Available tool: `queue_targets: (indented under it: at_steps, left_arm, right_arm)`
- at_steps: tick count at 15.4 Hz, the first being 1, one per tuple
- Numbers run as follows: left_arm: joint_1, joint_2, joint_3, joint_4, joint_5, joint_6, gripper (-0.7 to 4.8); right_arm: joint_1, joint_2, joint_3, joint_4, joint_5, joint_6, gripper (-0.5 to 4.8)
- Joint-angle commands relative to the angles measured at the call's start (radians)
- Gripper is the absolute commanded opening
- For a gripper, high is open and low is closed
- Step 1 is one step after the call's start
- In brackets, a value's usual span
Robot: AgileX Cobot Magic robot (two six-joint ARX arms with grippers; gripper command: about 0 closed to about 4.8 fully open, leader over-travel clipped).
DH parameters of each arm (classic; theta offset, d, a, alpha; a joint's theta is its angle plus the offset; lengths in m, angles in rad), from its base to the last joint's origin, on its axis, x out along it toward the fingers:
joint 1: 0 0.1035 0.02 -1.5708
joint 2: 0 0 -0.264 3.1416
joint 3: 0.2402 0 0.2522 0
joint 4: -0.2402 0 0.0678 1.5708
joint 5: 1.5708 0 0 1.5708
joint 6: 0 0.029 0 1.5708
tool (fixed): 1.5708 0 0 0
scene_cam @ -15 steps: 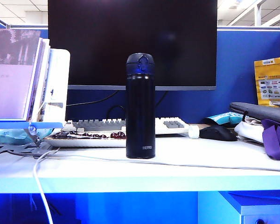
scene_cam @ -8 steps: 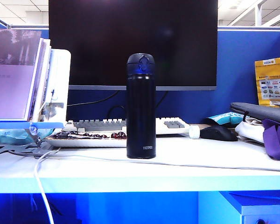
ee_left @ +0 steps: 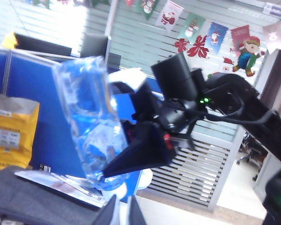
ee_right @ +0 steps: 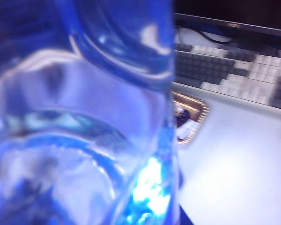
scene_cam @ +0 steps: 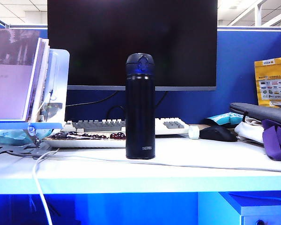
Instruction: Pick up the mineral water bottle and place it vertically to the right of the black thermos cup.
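My right end effector point(ee_left: 113, 161) gripped the mineral water bottle point(ee_left: 86, 117) up in the air. My left end effector point(ee_left: 119, 213) was closed (holding nothing). The black thermos cup point(scene_cam: 140, 107) stood on the tabletop point(scene_cam: 201, 161).

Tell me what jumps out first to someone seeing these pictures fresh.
The black thermos cup stands upright mid-desk, before the dark monitor and keyboard. In the left wrist view, the right pincer grips the mineral water bottle in the air. That bottle fills the right wrist view.

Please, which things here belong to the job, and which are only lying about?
Job: mineral water bottle, clamped in the right gripper; black thermos cup, upright mid-desk; left gripper, shut, facing the bottle; both grippers outside the exterior view.
Lying about: keyboard, mouse, monitor, yellow packet.
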Motion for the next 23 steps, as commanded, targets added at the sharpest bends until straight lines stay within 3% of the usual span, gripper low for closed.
queue_targets:
  at_steps: [1, 5, 7, 8, 9, 14, 21, 23]
  left_arm:
    - [-0.011, -0.007, 0.007, -0.005, -0.032, -0.003, 0.40]
    - [-0.011, -0.007, 0.007, 0.068, -0.145, -0.025, 0.40]
    - [-0.019, -0.007, 0.007, 0.158, -0.208, -0.047, 0.92]
    - [-0.031, -0.006, 0.008, 0.161, -0.217, -0.079, 3.21]
    - [-0.032, -0.003, 0.008, 0.162, -0.211, -0.108, 4.71]
    - [-0.094, 0.015, 0.031, 0.164, -0.240, -0.179, 4.79]
    - [-0.113, 0.041, 0.095, 0.101, -0.188, -0.191, 4.79]
    - [-0.145, 0.042, 0.095, 0.088, -0.173, -0.192, 4.79]
  right_arm:
    - [0.001, -0.015, 0.013, 0.065, -0.147, -0.003, 2.10]
    - [0.001, -0.015, 0.013, 0.066, -0.248, -0.002, 2.10]
    - [0.005, -0.014, 0.013, 0.074, -0.304, -0.002, 2.10]
    - [0.035, -0.014, 0.013, 0.085, -0.318, -0.002, 2.10]
    - [0.044, -0.013, 0.013, 0.090, -0.318, -0.002, 2.10]
    - [0.146, 0.000, 0.011, 0.095, -0.319, -0.003, 2.10]
    - [0.296, 0.007, 0.011, 0.096, -0.320, -0.003, 2.10]
    - [0.301, 0.013, 0.011, 0.095, -0.322, -0.003, 2.10]
